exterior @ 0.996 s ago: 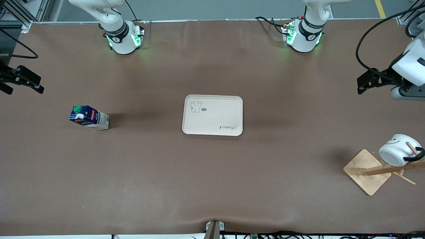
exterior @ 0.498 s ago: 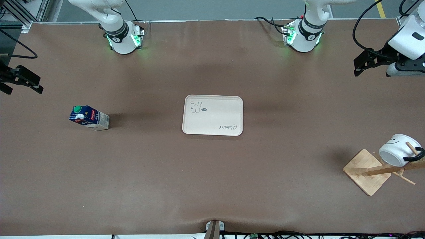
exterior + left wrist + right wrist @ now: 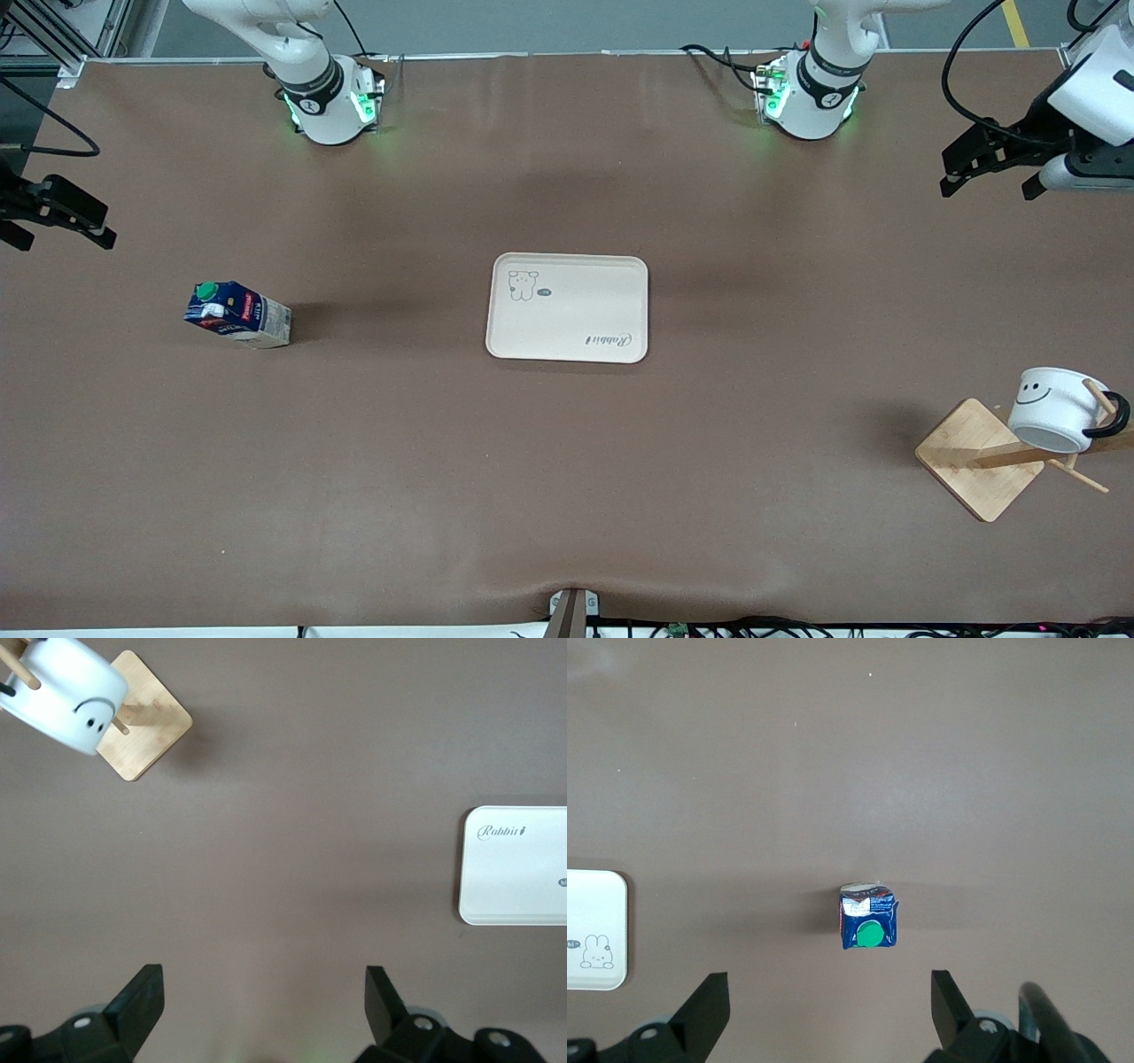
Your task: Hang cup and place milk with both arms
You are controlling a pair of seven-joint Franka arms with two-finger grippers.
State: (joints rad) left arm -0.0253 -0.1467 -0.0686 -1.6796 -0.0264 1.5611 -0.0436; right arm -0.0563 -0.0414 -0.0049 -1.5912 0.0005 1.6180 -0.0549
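Note:
The cup (image 3: 1054,409) is a white mug with a smiley face, and its black handle is hooked over a peg of the wooden rack (image 3: 979,456) at the left arm's end of the table. The left wrist view also shows the cup (image 3: 62,693) on its peg. My left gripper (image 3: 988,182) hangs open and empty over bare table, well apart from the rack. The milk (image 3: 237,315), a blue carton with a green cap, stands upright toward the right arm's end. My right gripper (image 3: 58,237) is open, high over the table's edge; below it stands the milk (image 3: 868,920).
A cream tray (image 3: 567,307) with a rabbit drawing lies at the table's middle, between milk and rack. It also shows at the edge of both wrist views as tray (image 3: 514,868) and tray (image 3: 594,943). Brown tabletop surrounds everything.
My left gripper has drawn up and away from the rack toward the bases' side. The cup has swung down on its peg, face now fully showing. The right arm has stayed still.

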